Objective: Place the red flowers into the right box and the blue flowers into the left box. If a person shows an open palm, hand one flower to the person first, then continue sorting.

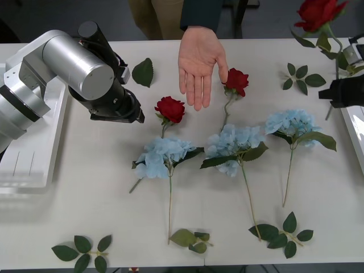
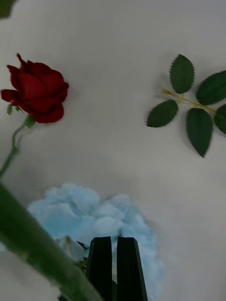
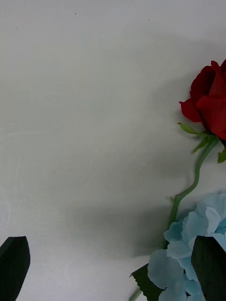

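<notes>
White counter (image 1: 85,199) carries the loose flowers, and a person's open palm (image 1: 197,57) reaches over its far edge, fingers spread and pointing toward the robot, holding nothing.

The right hand (image 1: 341,91) hovers at the counter's right edge above the right box (image 1: 355,131), its black fingers (image 2: 101,268) pressed together on a green stem; that lifted red rose (image 1: 318,12) stands upright, deep red head high near the far right corner.

The left hand (image 1: 122,108) hangs over the counter just left of a lying red rose (image 1: 170,109), beside the left box (image 1: 28,159), a white slotted crate. Its dark fingers (image 3: 14,268) stand wide apart at the wrist view's corners and grip nothing.

A second red rose (image 1: 236,81) lies just beside the palm's thumb side, its thin stem curving toward the blue flowers. Three pale blue hydrangeas lie in a row mid-counter, stems pointing toward the robot: left one (image 1: 162,156), middle one (image 1: 232,145), right one (image 1: 290,122). Loose green leaf sprigs (image 1: 301,77) lie scattered around them.
</notes>
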